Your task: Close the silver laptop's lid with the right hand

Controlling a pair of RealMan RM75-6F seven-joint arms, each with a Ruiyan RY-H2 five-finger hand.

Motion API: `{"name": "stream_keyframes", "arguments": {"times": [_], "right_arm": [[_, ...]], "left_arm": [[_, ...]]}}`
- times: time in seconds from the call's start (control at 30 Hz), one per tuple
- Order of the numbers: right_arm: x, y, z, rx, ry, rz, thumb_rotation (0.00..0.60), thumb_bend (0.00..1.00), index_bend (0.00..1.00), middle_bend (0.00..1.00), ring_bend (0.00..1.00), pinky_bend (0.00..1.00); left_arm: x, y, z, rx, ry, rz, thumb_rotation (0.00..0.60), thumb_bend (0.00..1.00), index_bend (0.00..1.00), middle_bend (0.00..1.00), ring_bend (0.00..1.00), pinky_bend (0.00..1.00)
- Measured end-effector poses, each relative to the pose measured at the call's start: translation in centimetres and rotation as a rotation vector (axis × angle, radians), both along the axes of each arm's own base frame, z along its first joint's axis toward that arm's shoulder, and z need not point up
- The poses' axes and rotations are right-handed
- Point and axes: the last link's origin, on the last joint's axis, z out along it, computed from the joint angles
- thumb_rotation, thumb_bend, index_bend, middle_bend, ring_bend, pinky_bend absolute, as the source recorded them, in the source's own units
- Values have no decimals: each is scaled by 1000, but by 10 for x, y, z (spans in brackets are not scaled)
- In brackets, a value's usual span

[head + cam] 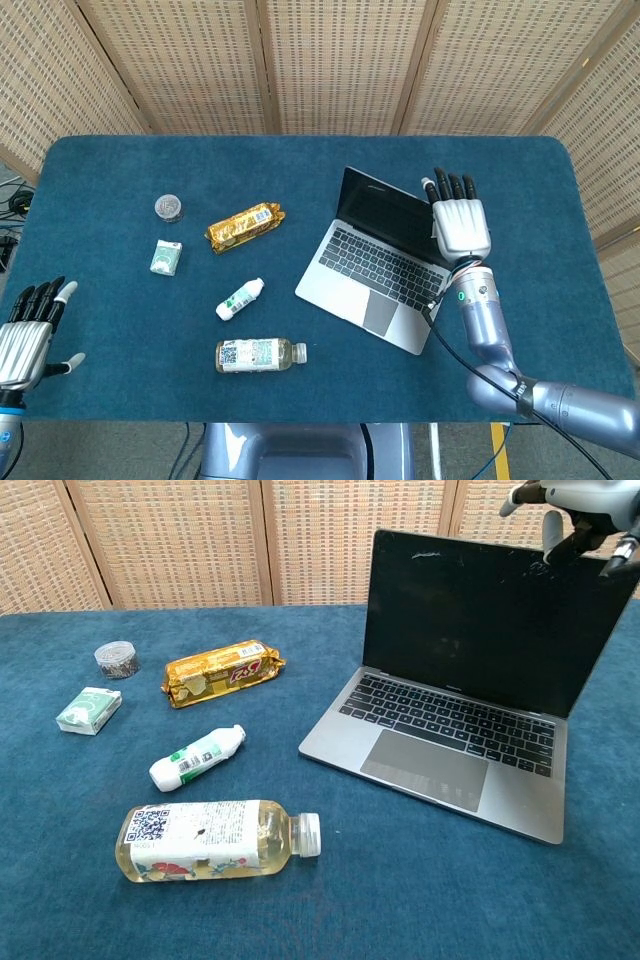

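The silver laptop (375,262) (450,740) stands open on the blue table, its dark screen upright and facing the robot. My right hand (459,222) (575,510) hovers flat, fingers spread, over the top right edge of the lid; I cannot tell whether it touches the lid. In the chest view its fingertips (552,542) hang just above the screen's upper edge. My left hand (24,338) is open at the table's near left corner, far from the laptop.
Left of the laptop lie a gold snack pack (244,226), a small white bottle (239,299), a clear drink bottle (259,354), a green-white box (166,257) and a small round jar (168,207). Wicker screens stand behind the table.
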Motion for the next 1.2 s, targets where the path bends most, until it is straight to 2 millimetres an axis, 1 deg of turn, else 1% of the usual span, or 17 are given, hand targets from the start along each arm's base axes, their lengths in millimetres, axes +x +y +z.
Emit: {"name": "stream_keyframes", "arguments": {"times": [0.63,1.07,1.2], "right_arm": [[-7,-3,-8,22,21,-20,600,1000,157,76,0,29],[-8,-3,-8,21,27,-18,600,1000,231,167,0,30],[-5,-2,-7,17,26,-11,600,1000,257,198,0,30]], "left_arm": [[1,-1,-3,-14,5,-6,600,60,0,0,0,0],[1,-1,-3,-19,7,-7,600,59,0,0,0,0],[1,-1,-4,-23,9,-6,600,60,0,0,0,0]]}}
